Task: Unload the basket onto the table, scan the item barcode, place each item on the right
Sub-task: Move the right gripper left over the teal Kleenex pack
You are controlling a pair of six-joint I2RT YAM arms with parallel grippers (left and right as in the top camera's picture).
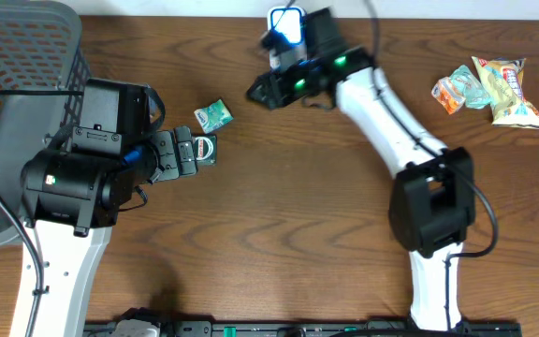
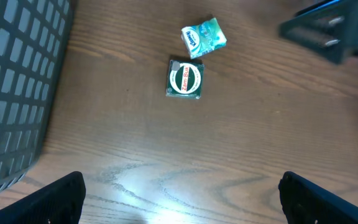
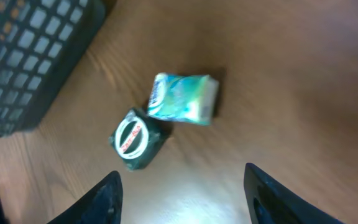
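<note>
I was only at the approach, left claw [image 2: 182, 179] wide open and empty near the dark green square carton [image 2: 184, 79], right claw [image 3: 182, 175] half-open and empty, so next I judged lowering and closing squarely.

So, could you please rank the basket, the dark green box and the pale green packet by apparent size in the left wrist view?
1. basket: largest by far, though cut off by the frame.
2. dark green box and pale green packet: about alike, so unranked.
</note>
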